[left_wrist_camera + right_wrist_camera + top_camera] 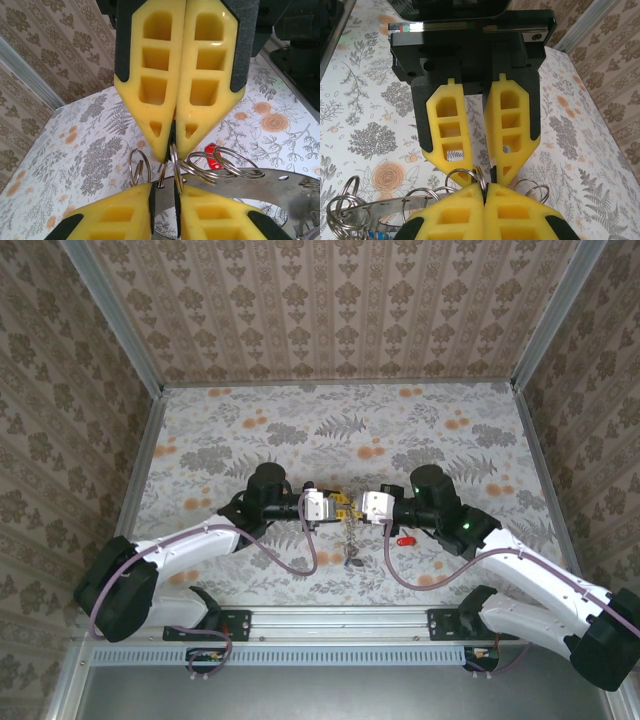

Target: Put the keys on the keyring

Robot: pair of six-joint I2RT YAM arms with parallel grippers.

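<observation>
Only the right gripper pinches the keyring; we judge it light, springy, slippery: hold the wire.

I run this rig inside a lab test cell: wallpaper-covered panels held in aluminium framing enclose 3 sides of a floral-print tabletop, and 2 robot arms are bolted to a metal rail at its near edge.
</observation>
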